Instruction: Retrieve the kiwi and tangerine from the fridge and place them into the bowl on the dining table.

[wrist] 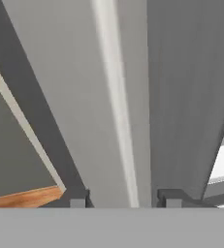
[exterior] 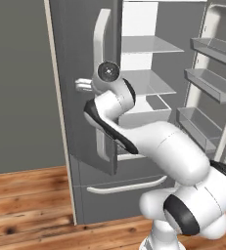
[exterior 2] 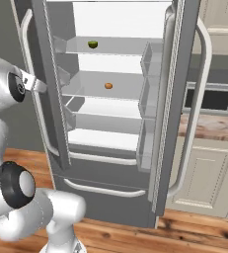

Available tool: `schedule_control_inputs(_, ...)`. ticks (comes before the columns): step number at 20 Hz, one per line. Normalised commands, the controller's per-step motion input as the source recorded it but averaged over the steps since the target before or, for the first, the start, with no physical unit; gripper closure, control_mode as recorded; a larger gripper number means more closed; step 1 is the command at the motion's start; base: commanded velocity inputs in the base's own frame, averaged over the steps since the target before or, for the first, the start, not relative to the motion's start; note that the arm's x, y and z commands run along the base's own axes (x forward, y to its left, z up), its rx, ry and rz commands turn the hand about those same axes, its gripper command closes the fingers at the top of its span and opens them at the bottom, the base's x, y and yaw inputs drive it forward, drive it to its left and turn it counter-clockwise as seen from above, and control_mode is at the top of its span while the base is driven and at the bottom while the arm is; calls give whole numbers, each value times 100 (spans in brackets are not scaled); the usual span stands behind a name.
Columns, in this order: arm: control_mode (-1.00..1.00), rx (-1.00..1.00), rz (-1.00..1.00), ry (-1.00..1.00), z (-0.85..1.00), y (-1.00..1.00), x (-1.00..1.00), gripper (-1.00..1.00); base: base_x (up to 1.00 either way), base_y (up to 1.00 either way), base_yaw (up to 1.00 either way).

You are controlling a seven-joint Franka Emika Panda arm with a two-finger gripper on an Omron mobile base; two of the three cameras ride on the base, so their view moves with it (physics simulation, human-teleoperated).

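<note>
A: The tangerine [exterior 2: 108, 86] sits on the middle shelf [exterior 2: 105, 93] of the fridge [exterior 2: 110, 183], well apart from the arm. Going left to right, what does the right base view show?

B: First the white arm at the left edge, with the gripper [exterior 2: 40, 87] up against the left door [exterior 2: 50, 99]. Then the open white interior, then the right door [exterior 2: 177, 99] swung wide with its long curved handle [exterior 2: 197, 108], and beyond it cream cabinets.

A: And the kiwi [exterior 2: 93, 44]?

B: A small green fruit on the top shelf, above the tangerine and slightly to its left.

A: How do the fingers [wrist: 77, 198] stand?

B: In the hand view they are wide open, with the left door's pale handle [wrist: 117, 106] in view between them. The left base view shows the hand at that handle too, beside the door's edge.
</note>
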Motion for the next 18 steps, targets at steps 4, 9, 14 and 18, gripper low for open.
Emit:
schedule_control_inputs(4,-100,-5,0,9,11,97,-90,100,0,0,0)
schedule_control_inputs(9,-100,-6,0,11,27,82,-50,-100,0,0,0)
schedule_control_inputs(14,-100,-1,0,5,41,49,-59,-100,0,0,0)
schedule_control_inputs(18,-100,2,-1,0,26,7,-93,-100,0,0,0)
